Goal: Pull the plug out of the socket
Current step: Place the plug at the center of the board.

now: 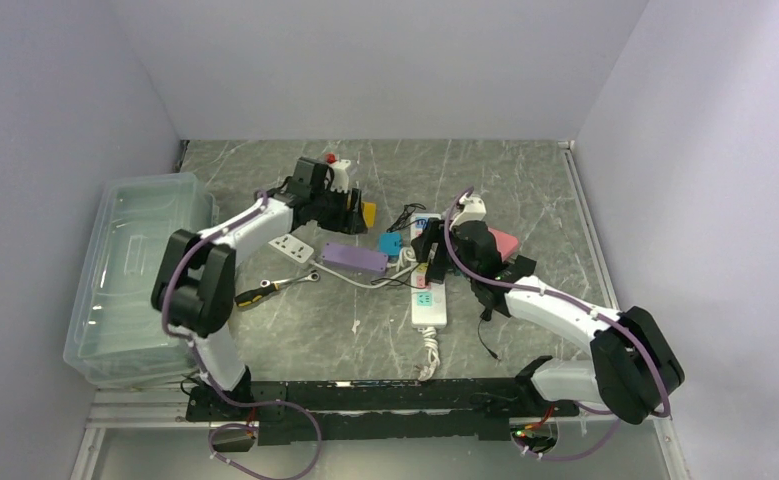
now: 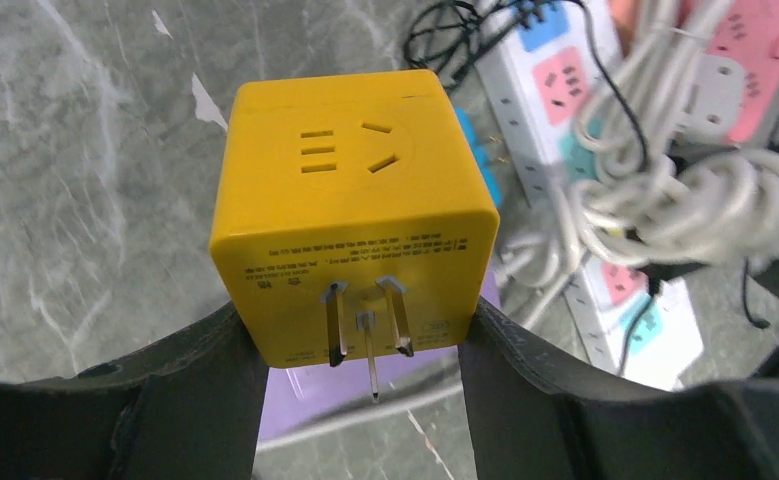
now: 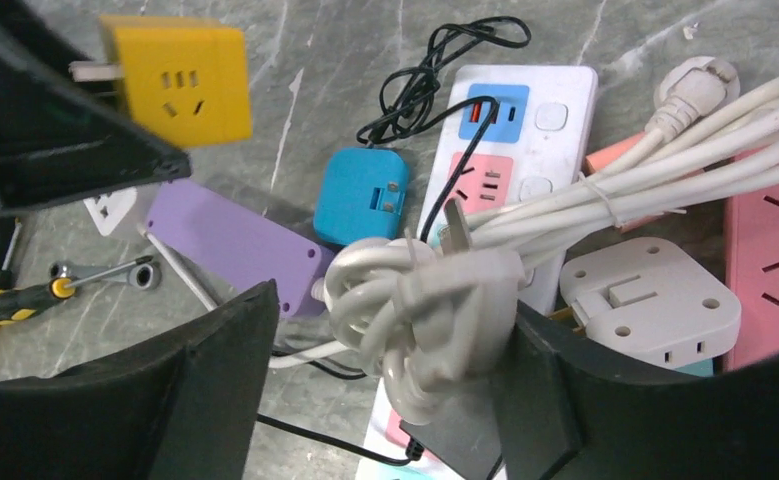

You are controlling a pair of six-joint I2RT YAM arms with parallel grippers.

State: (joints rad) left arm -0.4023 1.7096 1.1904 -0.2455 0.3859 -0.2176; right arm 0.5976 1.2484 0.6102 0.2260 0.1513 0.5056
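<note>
So the white plug (image 3: 457, 232) is sitting out of any socket, over on the right-middle of the table. Its flat prongs are pointing up and away from my right wrist camera toward the white power strip (image 3: 555, 110), and its long axis is running back down into the knotted white cable bundle (image 3: 415, 320). My right gripper (image 3: 395, 315) is standing wide around that bundle. One finger is touching it and the other is showing a clear gap, so I'm not clamping anything there. Meanwhile my left gripper (image 2: 360, 335) is pinching the yellow cube adapter (image 2: 355, 200) by two opposite faces. Its three prongs are pointing straight back at my wrist camera, a socket face is looking upward, and the purple box (image 2: 345, 385) is peeking out underneath. A couple of lines of tiny print are running just above those prongs, but they're coming out too small for me to read.
</note>
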